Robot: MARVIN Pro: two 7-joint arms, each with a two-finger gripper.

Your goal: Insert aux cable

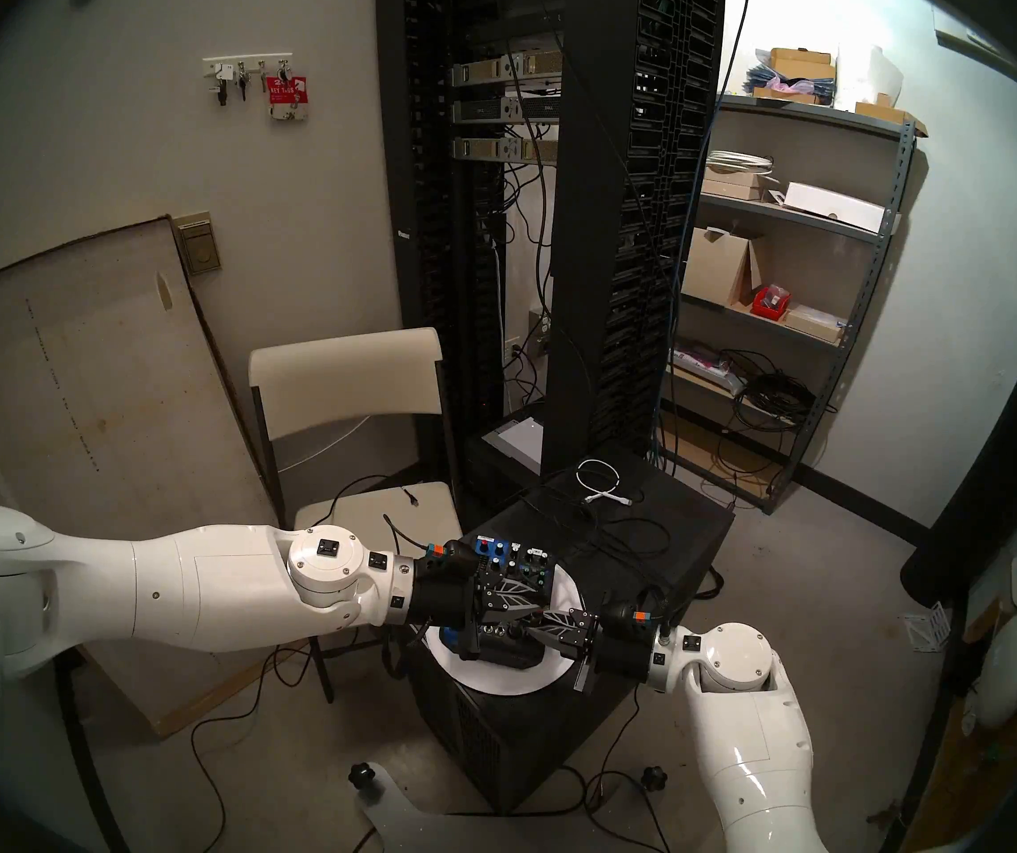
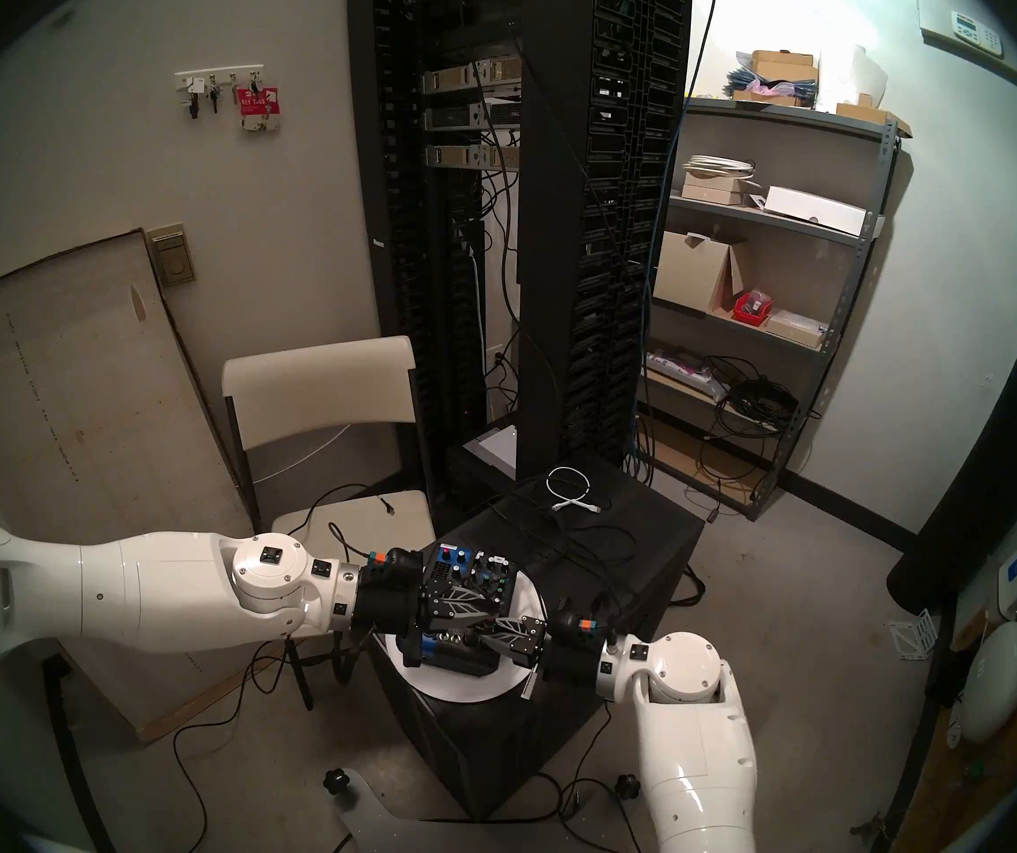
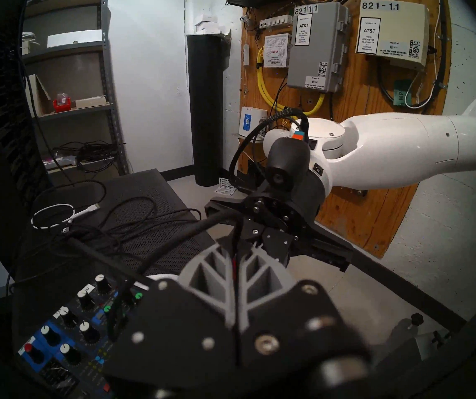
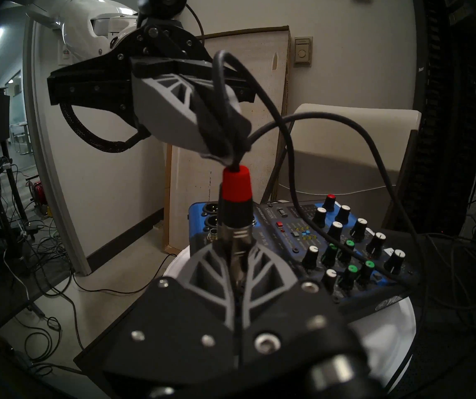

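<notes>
The left pincer (image 4: 225, 148) is closed on the thin black aux cable (image 4: 285, 148) just behind its red-banded black plug (image 4: 235, 205), above the small blue knob-covered audio mixer (image 4: 346, 245). The right pincer (image 4: 238, 263) is clamped on the plug's metal end. This looks like a handover; next, the tip must be freed and aimed at a mixer socket. Loose black cables (image 1: 610, 525) and a white coiled cable (image 1: 598, 479) lie behind the mixer.

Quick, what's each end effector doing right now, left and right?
Left end effector: shut on the aux cable just behind its plug.
Right end effector: shut on the plug's metal end.
</notes>
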